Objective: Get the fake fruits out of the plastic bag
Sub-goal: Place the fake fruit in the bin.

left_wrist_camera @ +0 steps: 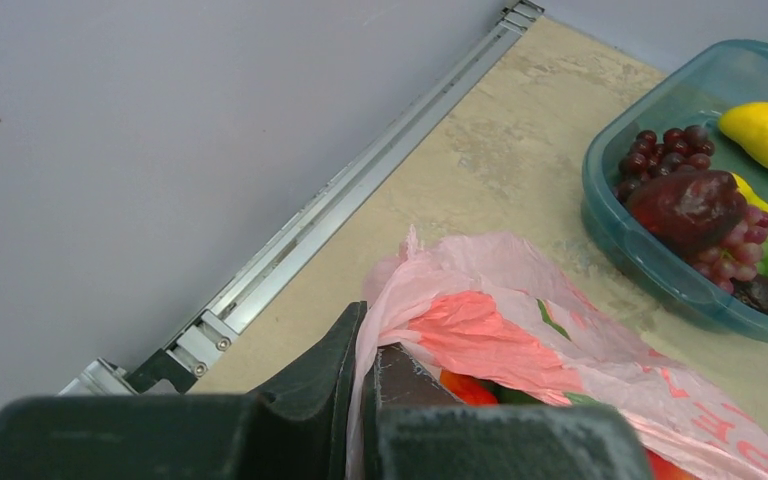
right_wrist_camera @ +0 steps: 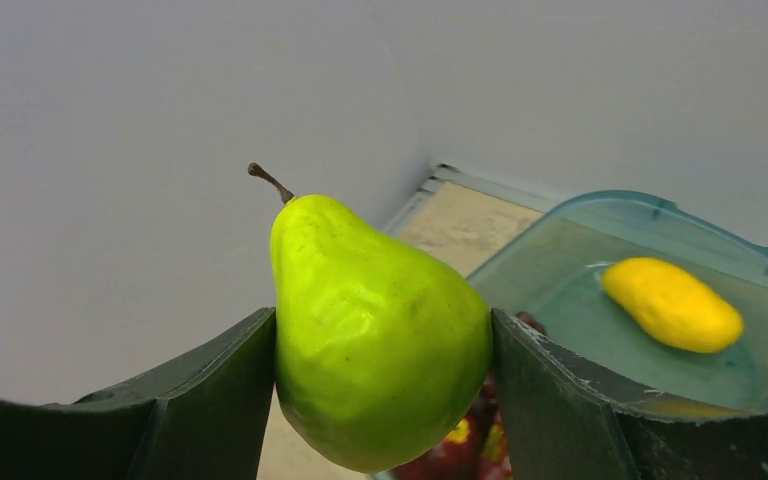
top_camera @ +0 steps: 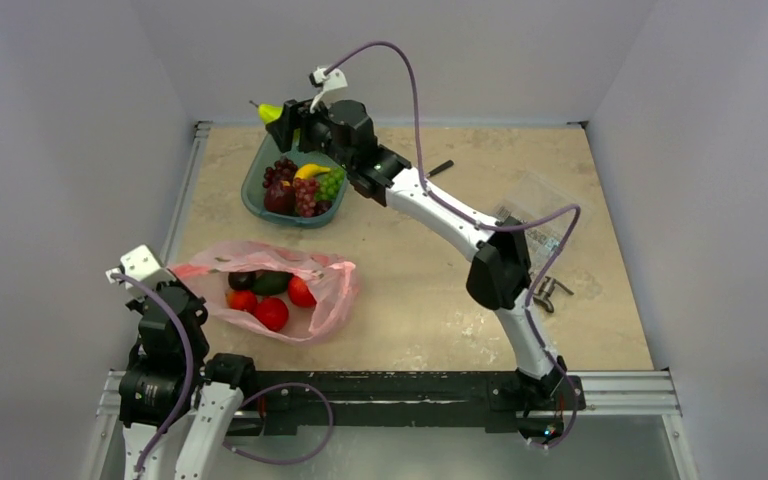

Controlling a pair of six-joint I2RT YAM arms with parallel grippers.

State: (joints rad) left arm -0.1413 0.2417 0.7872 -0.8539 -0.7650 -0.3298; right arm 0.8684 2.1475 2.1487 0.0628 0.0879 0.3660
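The pink plastic bag [top_camera: 332, 300] lies open at the near left of the table. Inside it are red fruits [top_camera: 271, 313], a dark fruit and a green one [top_camera: 272, 282]. My left gripper [top_camera: 175, 275] is shut on the bag's left edge; in the left wrist view the thin pink film [left_wrist_camera: 480, 320] is pinched between the closed fingers of that gripper [left_wrist_camera: 365, 335]. My right gripper [top_camera: 282, 120] hovers over the far edge of the teal tray [top_camera: 253, 195], shut on a green pear [right_wrist_camera: 375, 330] held upright with its stem up.
The teal tray [left_wrist_camera: 610, 215] holds purple grapes [left_wrist_camera: 672, 145], green grapes, a dark red fruit [left_wrist_camera: 688, 205] and a yellow fruit [right_wrist_camera: 672, 303]. A clear packet and small dark metal parts [top_camera: 550, 290] lie at the right. Walls close in at the back and on both sides.
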